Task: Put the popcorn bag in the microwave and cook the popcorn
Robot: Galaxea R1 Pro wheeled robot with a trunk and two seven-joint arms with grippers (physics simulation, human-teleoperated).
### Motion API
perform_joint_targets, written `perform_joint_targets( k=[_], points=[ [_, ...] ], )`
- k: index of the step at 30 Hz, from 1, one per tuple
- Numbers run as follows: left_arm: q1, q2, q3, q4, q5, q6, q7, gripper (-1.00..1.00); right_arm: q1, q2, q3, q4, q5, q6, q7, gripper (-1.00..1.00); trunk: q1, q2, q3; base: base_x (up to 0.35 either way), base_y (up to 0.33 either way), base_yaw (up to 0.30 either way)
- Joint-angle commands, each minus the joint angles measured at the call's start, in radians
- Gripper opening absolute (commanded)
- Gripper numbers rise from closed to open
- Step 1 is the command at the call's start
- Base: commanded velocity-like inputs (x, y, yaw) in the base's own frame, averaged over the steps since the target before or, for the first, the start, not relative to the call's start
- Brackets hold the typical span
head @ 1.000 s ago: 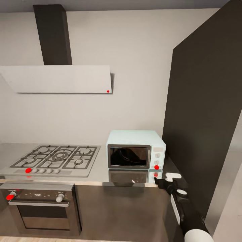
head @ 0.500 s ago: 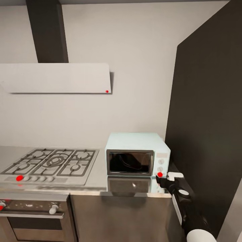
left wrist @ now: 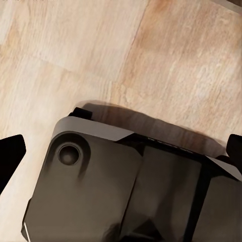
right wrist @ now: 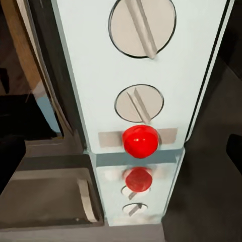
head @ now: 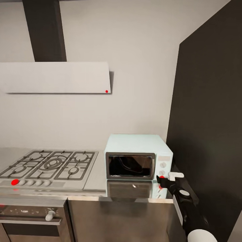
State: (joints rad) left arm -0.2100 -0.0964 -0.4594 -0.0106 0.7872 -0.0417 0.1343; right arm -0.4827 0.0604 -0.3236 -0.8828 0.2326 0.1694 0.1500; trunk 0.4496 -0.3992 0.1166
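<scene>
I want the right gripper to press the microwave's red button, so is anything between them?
Nothing visible stands between them. The right gripper is just in front of the microwave control panel, and the red button faces it with open space before it.

Soft, even light fills the head view, with no clear source. The hood (head: 55,77) casts a thin shadow on the wall at its right end. The glossy countertop (head: 97,181) mirrors the microwave (head: 137,157), whose glass door shows faint reflections. The render looks slightly soft. In the left wrist view, a blurred shadow lies on the bright wood floor (left wrist: 75,55). The right wrist view is sharp and evenly lit.
</scene>
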Motion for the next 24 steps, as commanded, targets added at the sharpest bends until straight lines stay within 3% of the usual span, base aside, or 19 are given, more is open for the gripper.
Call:
perform_joint_targets(
  k=[1,8,19,24],
  points=[
    [0.000,0.000,-0.008,0.000,0.007,-0.002,0.004,1.00,0.000,0.001,-0.006,0.008,0.010,0.004,0.010,1.00,0.000,-0.001,0.000,0.000,0.000,0.000],
    [0.000,-0.001,-0.008,0.000,0.007,-0.003,0.004,1.00,0.000,-0.002,-0.005,0.095,0.011,-0.067,0.011,1.00,0.000,-0.001,0.000,0.000,0.000,0.000],
    [0.000,-0.001,-0.008,0.000,0.007,-0.003,0.004,1.00,0.000,-0.002,-0.012,0.102,0.010,-0.071,0.012,1.00,0.000,-0.001,0.000,0.000,0.000,0.000],
    [0.000,-0.001,-0.008,0.000,0.007,-0.003,0.004,1.00,0.000,-0.050,-0.012,0.142,0.012,-0.074,0.016,1.00,0.000,-0.001,0.000,0.000,0.000,0.000]
  ],
)
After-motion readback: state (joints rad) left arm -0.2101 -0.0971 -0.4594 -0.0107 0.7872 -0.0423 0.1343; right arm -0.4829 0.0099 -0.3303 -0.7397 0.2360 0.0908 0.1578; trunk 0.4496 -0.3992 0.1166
